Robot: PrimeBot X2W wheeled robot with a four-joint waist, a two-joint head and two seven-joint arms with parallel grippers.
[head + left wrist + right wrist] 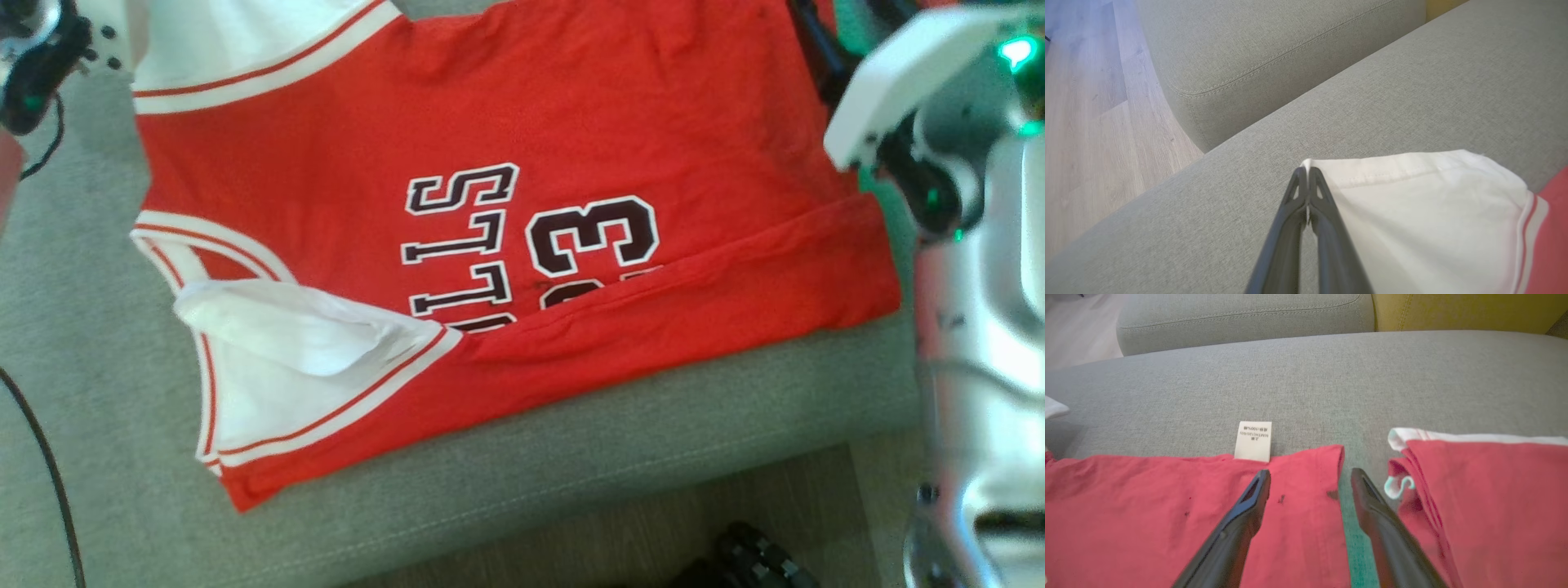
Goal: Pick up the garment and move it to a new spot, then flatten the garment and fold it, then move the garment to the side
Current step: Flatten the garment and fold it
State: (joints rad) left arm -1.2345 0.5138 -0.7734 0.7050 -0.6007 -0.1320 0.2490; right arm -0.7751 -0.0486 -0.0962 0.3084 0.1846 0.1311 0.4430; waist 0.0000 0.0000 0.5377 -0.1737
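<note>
left claw (1308, 174) tight on white corner, perhaps sleeve, of red garment (653, 122)

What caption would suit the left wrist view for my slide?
Left gripper pinched shut on a corner of the white jersey sleeve, which lies on the grey sofa cushion.

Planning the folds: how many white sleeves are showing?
2. In the head view: far sleeve at upper left, hem pinched by the left tool; near sleeve at lower left, rumpled. None looks hidden.
</note>
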